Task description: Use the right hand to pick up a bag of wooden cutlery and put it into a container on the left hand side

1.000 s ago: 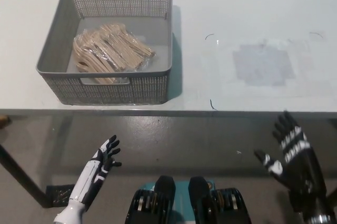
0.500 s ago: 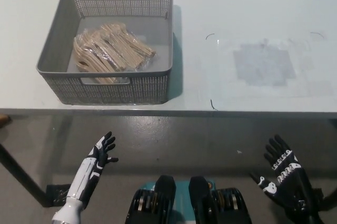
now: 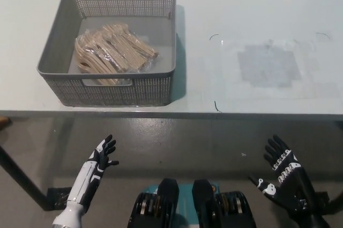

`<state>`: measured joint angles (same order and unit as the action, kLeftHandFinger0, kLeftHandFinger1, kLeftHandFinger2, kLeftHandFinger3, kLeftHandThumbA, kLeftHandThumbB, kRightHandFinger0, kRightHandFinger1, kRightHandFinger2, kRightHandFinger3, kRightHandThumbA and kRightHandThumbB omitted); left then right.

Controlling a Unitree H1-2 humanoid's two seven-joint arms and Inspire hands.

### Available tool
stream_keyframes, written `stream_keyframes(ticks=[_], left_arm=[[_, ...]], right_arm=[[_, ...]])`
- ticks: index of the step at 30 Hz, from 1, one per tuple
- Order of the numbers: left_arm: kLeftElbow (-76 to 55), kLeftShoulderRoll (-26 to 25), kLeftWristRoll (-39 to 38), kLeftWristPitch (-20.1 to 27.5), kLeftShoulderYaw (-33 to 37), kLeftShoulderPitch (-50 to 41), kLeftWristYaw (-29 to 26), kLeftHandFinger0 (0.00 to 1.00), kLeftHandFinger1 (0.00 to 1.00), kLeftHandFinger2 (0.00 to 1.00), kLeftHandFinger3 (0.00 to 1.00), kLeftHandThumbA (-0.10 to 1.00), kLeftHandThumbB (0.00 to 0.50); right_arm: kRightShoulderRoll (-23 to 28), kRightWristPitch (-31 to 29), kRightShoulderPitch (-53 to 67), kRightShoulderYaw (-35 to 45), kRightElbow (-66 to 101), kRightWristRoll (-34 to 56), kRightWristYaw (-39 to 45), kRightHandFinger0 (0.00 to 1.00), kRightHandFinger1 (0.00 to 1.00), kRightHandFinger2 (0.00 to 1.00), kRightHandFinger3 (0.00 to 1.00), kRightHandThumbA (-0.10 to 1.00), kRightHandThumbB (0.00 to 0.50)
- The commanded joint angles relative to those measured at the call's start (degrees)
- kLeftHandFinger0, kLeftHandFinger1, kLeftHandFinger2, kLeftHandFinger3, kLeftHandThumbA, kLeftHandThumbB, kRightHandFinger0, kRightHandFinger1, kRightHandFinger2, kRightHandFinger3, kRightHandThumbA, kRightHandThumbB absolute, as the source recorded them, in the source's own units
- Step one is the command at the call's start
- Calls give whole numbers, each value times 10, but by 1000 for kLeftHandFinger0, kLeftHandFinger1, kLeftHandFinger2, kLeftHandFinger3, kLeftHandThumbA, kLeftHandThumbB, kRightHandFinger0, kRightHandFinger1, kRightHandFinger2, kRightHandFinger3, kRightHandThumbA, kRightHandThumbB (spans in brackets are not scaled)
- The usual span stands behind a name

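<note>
Now right hand [image 3: 283, 179] low below table [image 3: 257, 3] edge, fingers spread, empty; left hand [image 3: 102, 156] likewise splayed.

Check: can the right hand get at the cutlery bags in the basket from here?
Probably not directly: the right hand hangs open below the table edge, far right of the basket holding the bags.

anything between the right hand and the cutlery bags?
Yes. The right hand is open, low, below the table edge. The cutlery bags lie inside the grey basket, so its mesh walls stand between. Left hand rests low, open.
</note>
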<state>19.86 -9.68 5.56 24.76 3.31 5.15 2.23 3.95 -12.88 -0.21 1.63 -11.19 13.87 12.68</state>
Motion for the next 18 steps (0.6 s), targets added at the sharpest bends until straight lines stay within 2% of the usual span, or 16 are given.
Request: stream_keyframes(ticks=[1, 10, 14, 18], left_arm=[[-7, -3, 5, 22, -2, 16, -12, 828, 957, 1000, 1000, 1000, 257], [-9, -5, 10, 22, 0, 8, -19, 808, 934, 1000, 1000, 1000, 237], [-8, -7, 5, 22, 2, 14, -13, 809, 938, 1000, 1000, 988, 209], [-7, -8, 11, 22, 4, 15, -16, 834, 930, 1000, 1000, 973, 228]], right_arm=[[2, -21, -14, -3, 7, 7, 16, 1000, 1000, 1000, 1000, 911, 138], [4, -21, -9, -6, 11, 5, 20, 1000, 1000, 1000, 1000, 867, 103], [4, -20, -12, -5, 12, 5, 18, 1000, 1000, 1000, 1000, 865, 103], [4, -18, -13, -5, 13, 8, 19, 1000, 1000, 1000, 1000, 848, 132]])
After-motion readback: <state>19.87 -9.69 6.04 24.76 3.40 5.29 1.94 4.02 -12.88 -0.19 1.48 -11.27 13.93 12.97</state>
